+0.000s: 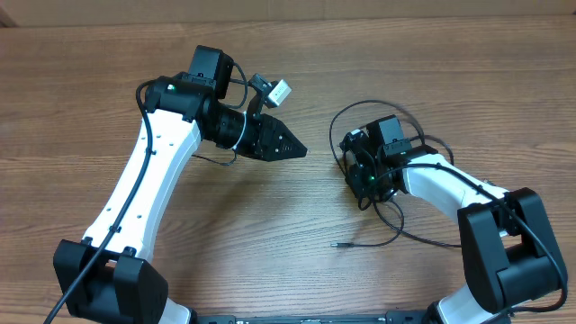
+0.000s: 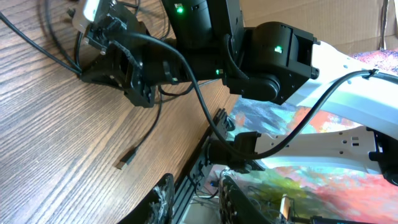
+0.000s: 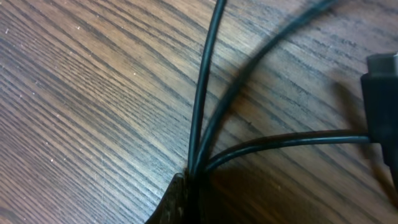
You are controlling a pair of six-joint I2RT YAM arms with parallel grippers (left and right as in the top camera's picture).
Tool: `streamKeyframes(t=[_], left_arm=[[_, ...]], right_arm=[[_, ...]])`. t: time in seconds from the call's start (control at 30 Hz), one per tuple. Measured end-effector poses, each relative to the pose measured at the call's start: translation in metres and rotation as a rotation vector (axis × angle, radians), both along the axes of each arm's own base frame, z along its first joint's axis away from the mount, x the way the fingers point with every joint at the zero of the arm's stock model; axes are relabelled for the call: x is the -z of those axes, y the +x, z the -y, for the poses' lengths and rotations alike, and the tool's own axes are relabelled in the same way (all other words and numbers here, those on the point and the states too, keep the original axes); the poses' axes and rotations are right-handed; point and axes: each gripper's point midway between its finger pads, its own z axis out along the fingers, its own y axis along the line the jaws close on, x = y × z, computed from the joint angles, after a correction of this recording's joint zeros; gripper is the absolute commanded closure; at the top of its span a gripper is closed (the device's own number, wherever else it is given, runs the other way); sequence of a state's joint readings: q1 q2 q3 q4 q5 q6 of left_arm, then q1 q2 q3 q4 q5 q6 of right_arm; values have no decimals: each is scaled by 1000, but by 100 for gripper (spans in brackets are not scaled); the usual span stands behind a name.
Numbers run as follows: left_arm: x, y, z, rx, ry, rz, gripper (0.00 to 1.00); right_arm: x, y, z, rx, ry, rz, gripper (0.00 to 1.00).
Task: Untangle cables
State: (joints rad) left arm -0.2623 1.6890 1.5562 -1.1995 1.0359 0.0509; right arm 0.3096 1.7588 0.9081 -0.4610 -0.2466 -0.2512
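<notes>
Overhead, my right gripper (image 1: 362, 175) is down on the cables (image 3: 202, 93) right of centre, pinched tight where three strands meet. One plug end (image 1: 337, 243) lies loose on open table (image 1: 270, 234) between my arms, well clear of the far edge. My left gripper (image 1: 292, 148) seems narrow; it holds nothing.

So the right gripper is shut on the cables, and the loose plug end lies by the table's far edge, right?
Not quite. The right gripper is shut on the cables, but the loose plug end lies on the near side of the table, as the overhead view shows.
</notes>
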Motion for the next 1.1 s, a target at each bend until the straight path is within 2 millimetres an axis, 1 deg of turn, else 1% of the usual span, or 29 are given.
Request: streamKeyframes(t=[0.13,0.2,0.23,0.3,0.4,0.5,0.53,0.6,0.67,0.77,0.9,0.97,1.1], left_arm=[[0,0,0,0,0,0,76],[0,0,0,0,0,0,75],[0,0,0,0,0,1,76],[0,1,0,0,-1,3,75],[0,1,0,0,-1,4,76],[0,1,0,0,-1,4,75],[0,1,0,0,-1,4,76],[0,1,0,0,-1,4,76],[0,1,0,0,-1,5,75],[0,2,0,0,-3,11,75],[0,3,1,2,0,22,75],[2,3,3,5,14,29,75],[9,1,5,15,62,48,75]], right_arm=[[-2,0,0,8,1,-7,96],[-6,3,-1,14,2,-10,96],[-10,6,-3,17,8,-8,96],[-23,16,-9,17,36,14,96],[-56,35,-24,11,110,73,96],[-103,56,-37,13,187,168,96],[-122,63,-41,15,214,206,96],[-148,71,-46,14,252,258,96],[-170,76,-49,8,281,300,96],[-194,82,-54,8,313,343,96],[-219,91,-58,34,354,372,96],[-236,95,-61,49,388,388,96],[-261,97,-69,44,451,405,96]])
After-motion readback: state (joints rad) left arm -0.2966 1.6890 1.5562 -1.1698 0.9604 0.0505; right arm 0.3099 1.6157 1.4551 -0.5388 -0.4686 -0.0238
